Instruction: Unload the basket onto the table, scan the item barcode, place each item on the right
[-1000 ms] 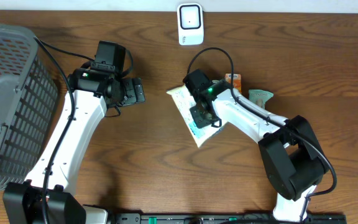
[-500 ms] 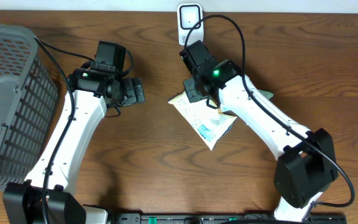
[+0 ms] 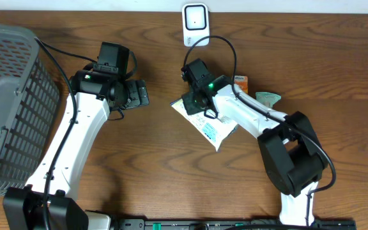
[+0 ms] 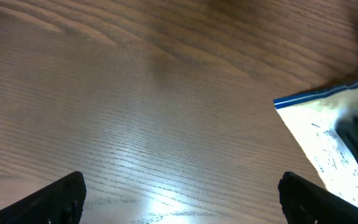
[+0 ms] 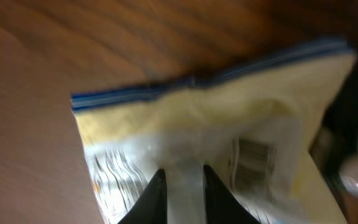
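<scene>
The item is a white and yellow bag [image 3: 208, 126] with a blue top edge, below the white scanner [image 3: 195, 24] at the table's back edge. My right gripper [image 3: 194, 102] sits over the bag's upper left corner. In the right wrist view the right gripper [image 5: 184, 180] is slightly open around a fold of the bag [image 5: 216, 112], and a barcode [image 5: 251, 163] shows just right of the fingers. My left gripper [image 3: 139, 94] hovers to the bag's left, open and empty. In the left wrist view the left gripper [image 4: 182, 196] faces bare wood, with the bag's corner [image 4: 331, 134] at the right.
A grey mesh basket [image 3: 11, 96] fills the left edge of the table. A small orange box [image 3: 239, 81] and a green packet [image 3: 268, 98] lie just right of the right arm. A black cable loops above the right wrist.
The right gripper, already closed on the bag, swung it up toward the scanner, then came back down and left a little and opened slightly. The bag turned with it. The left arm stayed still.
</scene>
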Controlling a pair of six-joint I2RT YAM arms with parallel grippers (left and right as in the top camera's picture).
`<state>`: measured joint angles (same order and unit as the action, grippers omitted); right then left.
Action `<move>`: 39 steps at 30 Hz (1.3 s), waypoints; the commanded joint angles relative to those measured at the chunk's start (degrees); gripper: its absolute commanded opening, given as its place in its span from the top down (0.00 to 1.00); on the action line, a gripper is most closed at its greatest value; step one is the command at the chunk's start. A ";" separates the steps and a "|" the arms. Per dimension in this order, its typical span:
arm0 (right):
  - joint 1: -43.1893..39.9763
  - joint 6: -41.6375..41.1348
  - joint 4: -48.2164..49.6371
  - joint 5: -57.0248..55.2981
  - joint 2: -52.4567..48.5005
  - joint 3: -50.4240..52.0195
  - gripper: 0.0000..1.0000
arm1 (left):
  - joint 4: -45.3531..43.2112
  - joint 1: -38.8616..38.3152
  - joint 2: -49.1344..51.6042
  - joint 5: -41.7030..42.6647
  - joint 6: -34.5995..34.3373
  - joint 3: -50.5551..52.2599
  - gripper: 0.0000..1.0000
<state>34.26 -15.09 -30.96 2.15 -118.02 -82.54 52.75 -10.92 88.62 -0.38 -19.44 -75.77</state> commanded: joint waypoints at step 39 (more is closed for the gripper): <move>-3.85 -4.79 12.41 7.39 -1.36 -3.08 0.85 | 0.35 0.28 0.11 -0.74 0.35 -0.31 0.02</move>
<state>30.09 -18.22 -18.76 5.87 -118.69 -83.74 52.77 -10.92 88.62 -0.38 -19.44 -75.77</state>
